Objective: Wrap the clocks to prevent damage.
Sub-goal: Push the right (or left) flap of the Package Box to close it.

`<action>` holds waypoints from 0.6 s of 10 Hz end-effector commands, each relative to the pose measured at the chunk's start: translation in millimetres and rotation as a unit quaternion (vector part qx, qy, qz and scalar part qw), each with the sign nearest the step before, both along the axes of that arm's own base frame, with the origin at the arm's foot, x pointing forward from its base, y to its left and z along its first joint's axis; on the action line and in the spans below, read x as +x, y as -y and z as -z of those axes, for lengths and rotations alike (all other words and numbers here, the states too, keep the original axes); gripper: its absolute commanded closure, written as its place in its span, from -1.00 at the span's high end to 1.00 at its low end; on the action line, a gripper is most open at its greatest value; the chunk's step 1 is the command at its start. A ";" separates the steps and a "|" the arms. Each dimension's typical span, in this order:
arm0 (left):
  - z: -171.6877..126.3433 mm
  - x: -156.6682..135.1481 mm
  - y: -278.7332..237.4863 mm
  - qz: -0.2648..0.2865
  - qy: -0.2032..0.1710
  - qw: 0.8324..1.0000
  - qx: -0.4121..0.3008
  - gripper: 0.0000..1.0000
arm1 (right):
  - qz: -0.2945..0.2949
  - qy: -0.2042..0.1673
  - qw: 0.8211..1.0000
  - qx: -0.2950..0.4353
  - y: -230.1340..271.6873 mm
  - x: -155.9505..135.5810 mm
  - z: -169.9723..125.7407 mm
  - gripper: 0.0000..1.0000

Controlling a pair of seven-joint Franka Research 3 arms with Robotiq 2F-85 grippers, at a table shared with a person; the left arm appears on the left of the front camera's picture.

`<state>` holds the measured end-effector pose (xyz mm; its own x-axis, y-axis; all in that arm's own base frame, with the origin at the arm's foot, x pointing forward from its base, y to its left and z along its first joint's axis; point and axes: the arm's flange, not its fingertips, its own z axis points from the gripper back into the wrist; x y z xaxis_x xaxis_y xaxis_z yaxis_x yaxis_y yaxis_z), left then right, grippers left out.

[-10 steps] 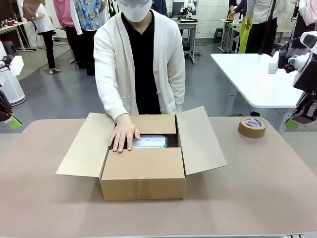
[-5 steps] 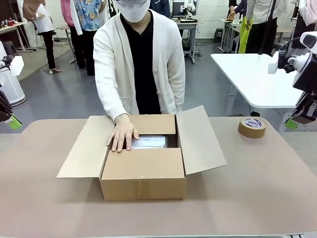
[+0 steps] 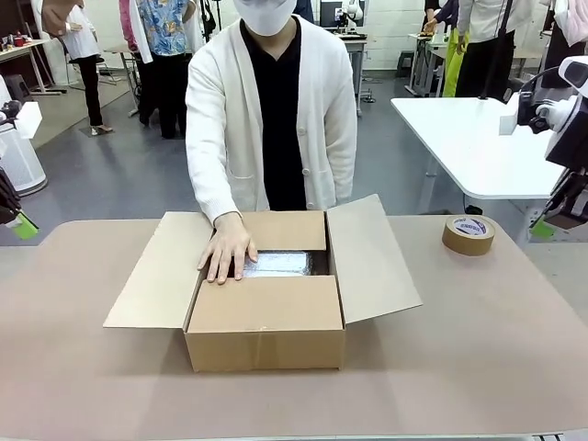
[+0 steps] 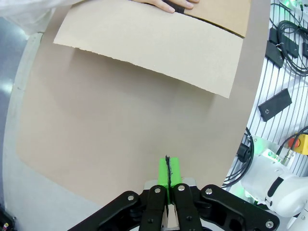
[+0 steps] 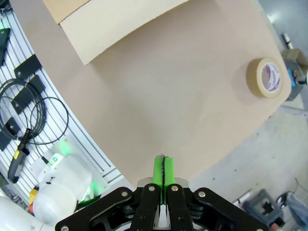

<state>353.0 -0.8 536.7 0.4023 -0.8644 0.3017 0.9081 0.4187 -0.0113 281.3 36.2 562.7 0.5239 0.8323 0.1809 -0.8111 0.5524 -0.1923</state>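
While the left gripper (image 4: 168, 174) and the right gripper (image 5: 163, 171) are both closed on nothing, the clocks (image 3: 278, 264) lie well ahead of them, between the two, inside the cardboard box (image 3: 266, 322), with the person's hand (image 3: 227, 250) partly on them. It seems better to approach slowly from above, between the flaps. The hand and the box walls hide most of the bundle.

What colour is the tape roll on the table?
The tape roll is tan brown, clearest in the front view.
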 end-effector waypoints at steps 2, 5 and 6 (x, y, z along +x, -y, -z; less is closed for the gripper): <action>0.5 1.1 -1.7 0.003 0.008 1.000 -0.003 -0.99 | 0.000 0.000 1.000 0.006 2.1 1.2 -0.5 -0.98; 0.5 1.1 -1.7 0.003 0.008 1.000 -0.003 -0.99 | 0.000 0.000 1.000 0.006 2.1 1.2 -0.5 -0.98; 0.5 1.1 -1.7 0.003 0.008 1.000 -0.003 -0.99 | 0.000 0.000 1.000 0.000 0.0 0.0 0.0 -0.98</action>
<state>353.0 -0.8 536.7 0.4023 -0.8644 0.3017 0.9081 0.4187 -0.0113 281.2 36.3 562.8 0.5237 0.8325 0.1806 -0.8112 0.5521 -0.1926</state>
